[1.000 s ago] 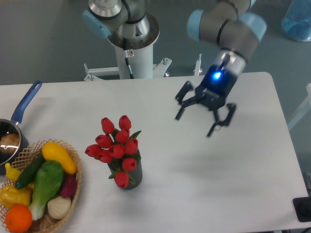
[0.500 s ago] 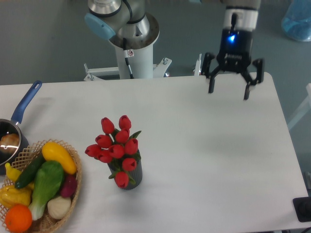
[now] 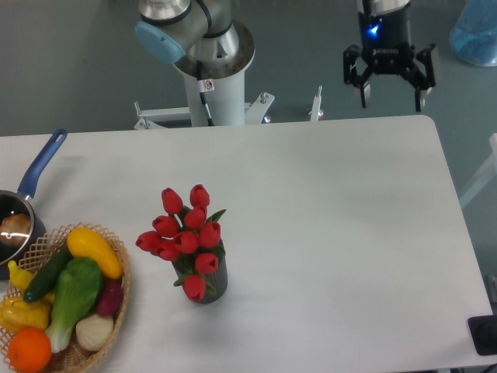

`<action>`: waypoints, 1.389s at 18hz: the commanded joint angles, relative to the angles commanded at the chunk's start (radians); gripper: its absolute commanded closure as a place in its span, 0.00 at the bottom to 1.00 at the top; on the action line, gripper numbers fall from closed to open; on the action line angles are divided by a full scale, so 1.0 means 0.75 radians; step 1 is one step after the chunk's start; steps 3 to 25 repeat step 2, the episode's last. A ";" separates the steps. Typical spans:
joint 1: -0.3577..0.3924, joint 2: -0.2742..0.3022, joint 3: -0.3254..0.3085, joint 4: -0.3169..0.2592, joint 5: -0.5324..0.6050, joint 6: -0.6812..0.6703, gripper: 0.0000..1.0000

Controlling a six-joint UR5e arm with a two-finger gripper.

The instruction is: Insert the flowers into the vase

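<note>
The flowers (image 3: 186, 233), a bunch of red tulip buds with green leaves, stand upright in the vase (image 3: 210, 284), a short dark grey ribbed cylinder left of the table's middle. Only the vase's lower right side shows below the blooms. My gripper (image 3: 391, 99) hangs open and empty high above the table's far right edge, well away from the flowers, fingers pointing down, a blue light lit on its wrist.
A wicker basket (image 3: 116, 289) of vegetables and fruit sits at the front left corner. A blue-handled saucepan (image 3: 31, 186) lies at the left edge. The arm's white base column (image 3: 217, 85) stands behind the table. A dark object (image 3: 485, 336) is at the front right corner.
My open gripper has risen and moved back toward the far right edge, away from the flowers. The flowers and vase have not moved.
</note>
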 joint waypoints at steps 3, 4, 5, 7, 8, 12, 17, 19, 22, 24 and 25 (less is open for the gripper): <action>0.002 -0.002 0.008 0.000 -0.002 0.000 0.00; 0.002 -0.002 0.008 0.000 -0.002 0.000 0.00; 0.002 -0.002 0.008 0.000 -0.002 0.000 0.00; 0.002 -0.002 0.008 0.000 -0.002 0.000 0.00; 0.002 -0.002 0.008 0.000 -0.002 0.000 0.00; 0.002 -0.002 0.008 0.000 -0.002 0.000 0.00; 0.002 -0.002 0.008 0.000 -0.002 0.000 0.00; 0.002 -0.002 0.008 0.000 -0.002 0.000 0.00; 0.002 -0.002 0.008 0.000 -0.002 0.000 0.00; 0.002 -0.002 0.008 0.000 -0.002 0.000 0.00; 0.002 -0.002 0.008 0.000 -0.002 0.000 0.00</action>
